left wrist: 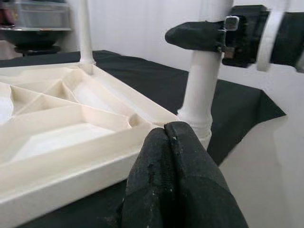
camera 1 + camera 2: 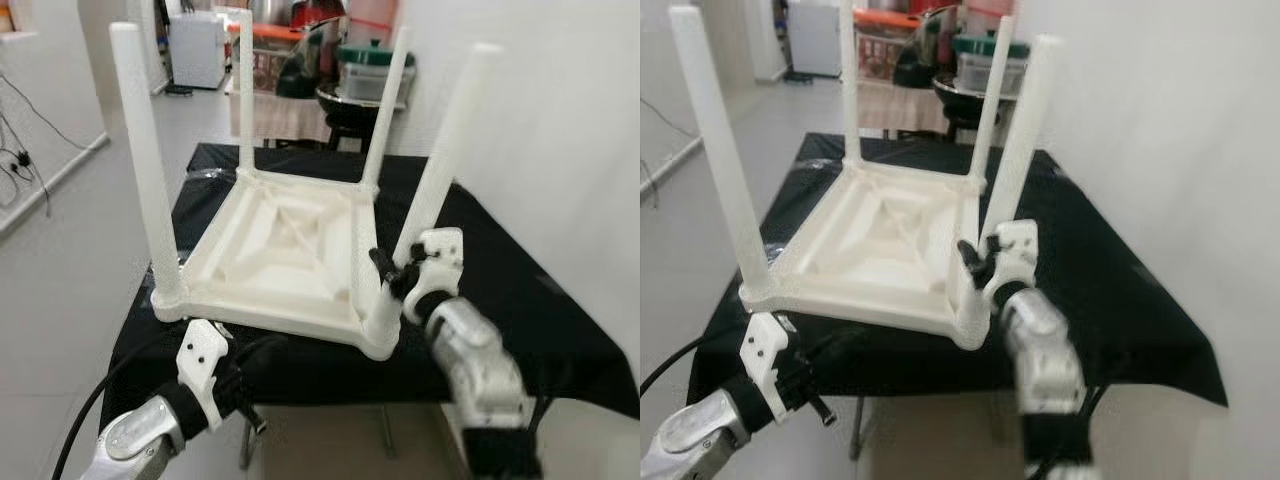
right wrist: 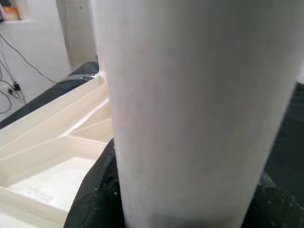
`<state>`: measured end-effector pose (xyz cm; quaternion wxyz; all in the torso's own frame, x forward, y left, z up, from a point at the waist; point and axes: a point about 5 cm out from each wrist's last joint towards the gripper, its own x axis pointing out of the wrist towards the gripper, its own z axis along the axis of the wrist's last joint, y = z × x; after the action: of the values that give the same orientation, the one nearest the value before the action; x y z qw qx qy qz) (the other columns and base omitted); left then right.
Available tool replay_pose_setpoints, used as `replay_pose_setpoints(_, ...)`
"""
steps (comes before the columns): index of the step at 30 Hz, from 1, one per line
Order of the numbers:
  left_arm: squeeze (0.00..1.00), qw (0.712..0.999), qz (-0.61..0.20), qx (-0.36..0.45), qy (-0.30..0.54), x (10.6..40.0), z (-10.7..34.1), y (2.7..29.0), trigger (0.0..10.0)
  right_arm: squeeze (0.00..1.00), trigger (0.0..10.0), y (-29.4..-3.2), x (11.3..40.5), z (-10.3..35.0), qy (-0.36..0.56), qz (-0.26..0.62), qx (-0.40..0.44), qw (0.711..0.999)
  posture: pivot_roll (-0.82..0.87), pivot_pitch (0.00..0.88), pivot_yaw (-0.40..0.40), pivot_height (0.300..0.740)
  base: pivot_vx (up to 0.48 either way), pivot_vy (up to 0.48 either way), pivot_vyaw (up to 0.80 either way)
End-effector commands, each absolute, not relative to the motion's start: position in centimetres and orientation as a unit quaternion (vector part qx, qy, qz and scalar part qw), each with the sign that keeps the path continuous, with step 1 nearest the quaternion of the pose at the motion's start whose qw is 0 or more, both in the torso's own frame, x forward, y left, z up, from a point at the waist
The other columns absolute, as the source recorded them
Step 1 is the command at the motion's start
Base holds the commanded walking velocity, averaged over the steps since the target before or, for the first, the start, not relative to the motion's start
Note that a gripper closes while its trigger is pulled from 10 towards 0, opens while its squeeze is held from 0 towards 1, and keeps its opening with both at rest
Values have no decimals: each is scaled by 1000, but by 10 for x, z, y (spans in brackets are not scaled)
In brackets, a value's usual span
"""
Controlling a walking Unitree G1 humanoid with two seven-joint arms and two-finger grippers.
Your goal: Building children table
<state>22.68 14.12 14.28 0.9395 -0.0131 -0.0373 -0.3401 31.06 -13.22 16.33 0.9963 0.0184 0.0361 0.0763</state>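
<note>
Resting upside down in the centre of the head views: one white plastic children's table [image 2: 285, 250], ribbed underside facing up, on a black cloth-covered surface [image 2: 520, 290] that spans the lower half of the frame.

Legs, four, white, standing up from the corners:
- near-left leg [image 2: 145, 150], tall, reaching the upper left of the frame;
- far-left leg [image 2: 246, 90], upper centre;
- far-right leg [image 2: 387, 100], upper centre-right;
- near-right leg [image 2: 440, 160], leaning toward the upper right, its foot seated in the corner socket at lower centre-right.

Right gripper [image 2: 395, 272]: centre-right of the frame, just above the near-right corner socket. Its black fingers are closed round the lower part of the near-right leg; in the right wrist view that leg [image 3: 190, 109] stands between the fingers and takes up most of the frame.

Left gripper [image 1: 166, 142]: lower left of the head views, below the table's near edge and in front of the cloth. In the left wrist view its two black fingers are pressed together, holding nothing, tips close to the near-right corner of the tabletop.

Background, upper centre: stacked containers [image 2: 375, 65] and a white appliance [image 2: 195, 45]. Cables [image 2: 20, 160] at the far left on the wall.
</note>
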Motion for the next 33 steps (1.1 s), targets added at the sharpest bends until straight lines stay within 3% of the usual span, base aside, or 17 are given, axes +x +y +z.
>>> replay_pose_setpoints(1, 0, 941, -337, -12, -33, 230, 140, 140, 10000, 0, 0, -131, 307, 131, 119, 74, 17, 990, 0, 0, -98, 740, 0, 0, 0)
replay_pose_setpoints(4, 0, 940, -341, -12, -29, 232, 138, 139, 10000, 0, 0, -129, 325, 133, 109, 88, 6, 990, 8, 0, -108, 740, 0, 0, 0)
replay_pose_setpoints(5, 0, 939, -342, -13, -26, 234, 137, 138, 10000, 0, 10000, -131, 339, 138, 92, 92, -2, 992, 10, 0, -107, 740, 0, 0, 0)
replay_pose_setpoints(7, 0, 939, -342, -13, -26, 234, 137, 138, 10000, 0, 10000, -131, 339, 138, 92, 92, -2, 992, 10, 0, -107, 740, 0, 0, 0)
replay_pose_setpoints(8, 0, 940, -339, -15, -25, 235, 135, 138, 10000, 737, 10000, -130, 350, 143, 82, 114, 0, 990, 12, 0, -103, 740, 0, 0, 0)
replay_pose_setpoints(9, 0, 940, -339, -15, -25, 235, 135, 138, 10000, 737, 10000, -130, 350, 143, 82, 114, 0, 990, 12, 0, -103, 740, 0, 0, 0)
replay_pose_setpoints(10, 0, 941, -337, -15, -24, 236, 134, 137, 10000, 1000, 10000, -127, 356, 154, 62, 136, 5, 989, 11, 0, -106, 740, 0, 0, 0)
replay_pose_setpoints(14, 0, 939, -342, -14, -22, 238, 132, 133, 10000, 1000, 10000, -123, 369, 185, -6, 217, 21, 976, 8, 0, -112, 740, 0, 0, 0)
replay_pose_setpoints(15, 0, 939, -343, -15, -21, 238, 132, 132, 10000, 416, 10000, -121, 368, 190, -16, 250, 16, 968, 10, 0, -114, 740, 0, 0, 0)
replay_pose_setpoints(16, 0, 939, -343, -15, -21, 239, 132, 131, 10000, 0, 10000, -120, 367, 193, -20, 270, 11, 963, 10, 0, -114, 740, 0, 0, 0)
replay_pose_setpoints(21, 0, 939, -342, -15, -21, 239, 131, 130, 10000, 0, 10000, -118, 364, 196, -26, 325, -5, 945, 12, 0, -121, 740, 0, 0, 0)
replay_pose_setpoints(25, 0, 939, -344, -16, -21, 240, 130, 126, 10000, 0, 10000, -122, 363, 195, -16, 472, -41, 880, 22, 0, -129, 740, 0, 0, 0)
replay_pose_setpoints(28, 0, 938, -345, -16, -21, 240, 129, 126, 10000, 0, 10000, -125, 367, 193, -9, 490, -45, 870, 22, 0, -129, 740, 0, 0, 0)
replay_pose_setpoints(29, 0, 938, -346, -17, -20, 240, 129, 125, 10000, 0, 8745, -127, 372, 195, -8, 488, -42, 872, 17, 0, -127, 740, 0, 0, 0)
replay_pose_setpoints(31, 0, 937, -347, -18, -20, 240, 129, 125, 10000, 0, 8745, -128, 375, 197, -8, 487, -38, 873, 17, 0, -127, 740, 0, 0, 0)
replay_pose_setpoints(32, 0, 937, -348, -18, -19, 240, 128, 125, 10000, 0, 39, -129, 377, 198, -8, 487, -34, 873, 17, 0, -123, 740, 0, 0, 0)
replay_pose_setpoints(33, 0, 937, -350, -18, -19, 240, 128, 125, 10000, 0, 0, -129, 378, 199, -8, 493, -32, 869, 16, 0, -122, 740, 0, 0, 0)
